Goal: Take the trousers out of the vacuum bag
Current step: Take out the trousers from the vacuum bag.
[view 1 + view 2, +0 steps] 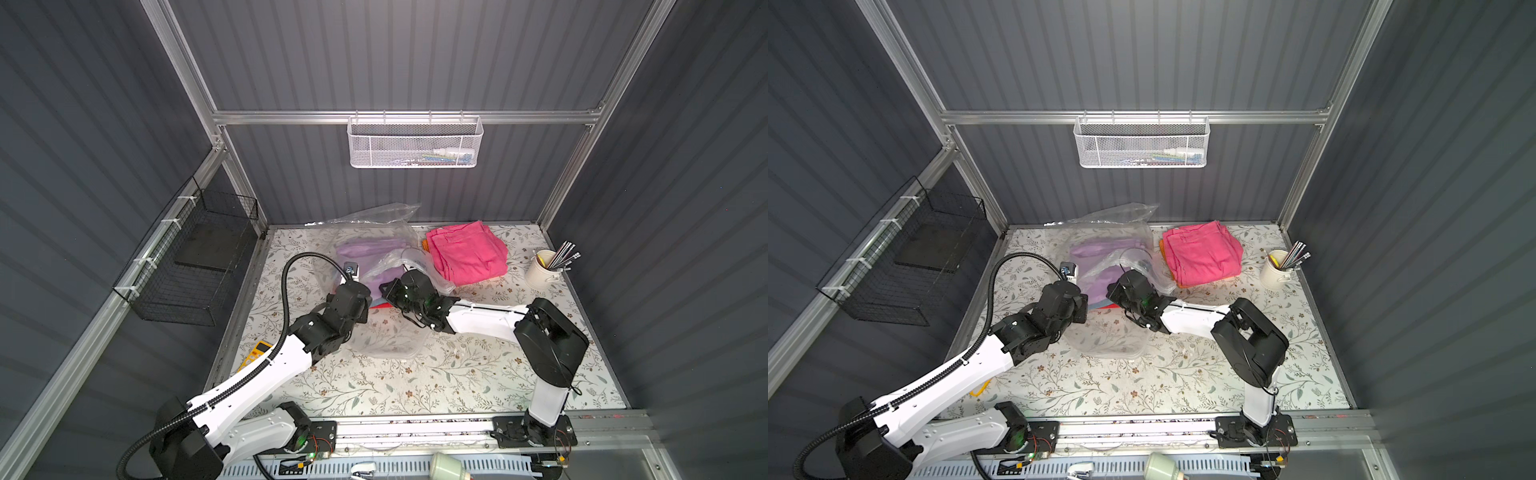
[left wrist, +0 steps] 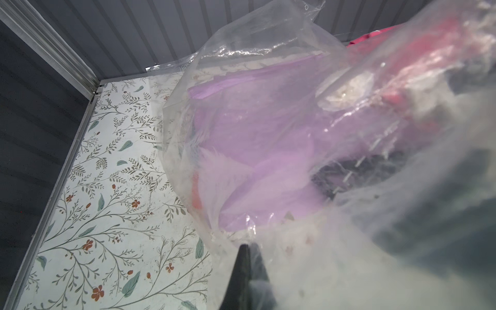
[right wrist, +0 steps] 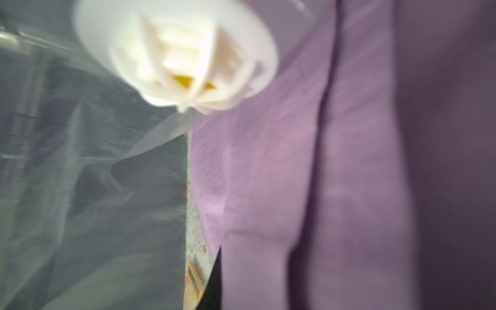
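You have the vacuum bag [image 1: 374, 218] lying toward the far left of the flowered table [image 1: 415, 374], crumpled and partly lifted, its far end puffed up against the back wall; both top views show it the same way [image 1: 1113, 216].

Your left gripper [image 1: 353, 272] sits at the bag's left side; in the left wrist view its dark fingers [image 2: 241, 268] meet at a point with the clear film rising straight from them, so the jaws are pressed together on the plastic.

Your right gripper [image 1: 388, 287] reaches in from the right, under the bag's film; its jaws are together; the right wrist view is filled with folds of the lilac trousers [image 3: 349, 161] hard against the camera, with the white valve [image 3: 177, 53] just above them; whether cloth is pinched between the jaws, you cannot tell from here.

The lilac trousers [image 1: 365, 251] are inside the bag; the left wrist view shows them through the plastic [image 2: 255, 128] beside the valve [image 2: 345, 91]; a red sliver [image 1: 385, 306] shows low between the two grippers.

The hot pink trousers [image 1: 467, 253] lie folded outside the bag, just to its right, with an orange edge [image 1: 1161, 248] peeping from beneath them; a cream cup of pens [image 1: 540, 270] stands further right, near the wall.
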Robot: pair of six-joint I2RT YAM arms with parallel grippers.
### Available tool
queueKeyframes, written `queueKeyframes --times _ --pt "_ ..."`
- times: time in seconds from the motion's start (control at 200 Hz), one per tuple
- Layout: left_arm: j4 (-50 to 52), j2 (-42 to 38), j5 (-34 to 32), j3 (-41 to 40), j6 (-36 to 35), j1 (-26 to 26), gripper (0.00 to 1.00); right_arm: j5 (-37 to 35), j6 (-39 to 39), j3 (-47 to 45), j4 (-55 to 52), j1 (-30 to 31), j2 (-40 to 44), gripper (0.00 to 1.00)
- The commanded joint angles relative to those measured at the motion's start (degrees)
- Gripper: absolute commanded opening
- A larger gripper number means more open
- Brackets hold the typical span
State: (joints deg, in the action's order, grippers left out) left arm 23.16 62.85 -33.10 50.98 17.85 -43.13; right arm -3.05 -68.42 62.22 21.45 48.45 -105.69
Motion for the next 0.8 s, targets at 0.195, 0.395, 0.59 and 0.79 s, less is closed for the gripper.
queueKeyframes --times 0.195,0.395,0.59,0.79 --pt "1.1 -1.0 -1.1 0.3 0.8 0.2 0.00 -0.5 -2.7 -0.9 6.4 -1.4 -4.3 0.52" --pt "1.3 -0.8 -1.2 0.7 0.8 0.2 0.00 -2.7 -2.6 0.7 6.5 -1.8 -6.3 0.64" --pt "1.3 -0.5 -1.2 1.0 0.6 0.2 0.00 -1.4 -2.7 6.9 2.2 -3.2 -9.0 0.56" --pt "1.3 -0.7 -1.4 0.5 0.7 0.2 0.00 -2.3 -1.3 8.9 1.4 -2.7 -7.7 0.43"
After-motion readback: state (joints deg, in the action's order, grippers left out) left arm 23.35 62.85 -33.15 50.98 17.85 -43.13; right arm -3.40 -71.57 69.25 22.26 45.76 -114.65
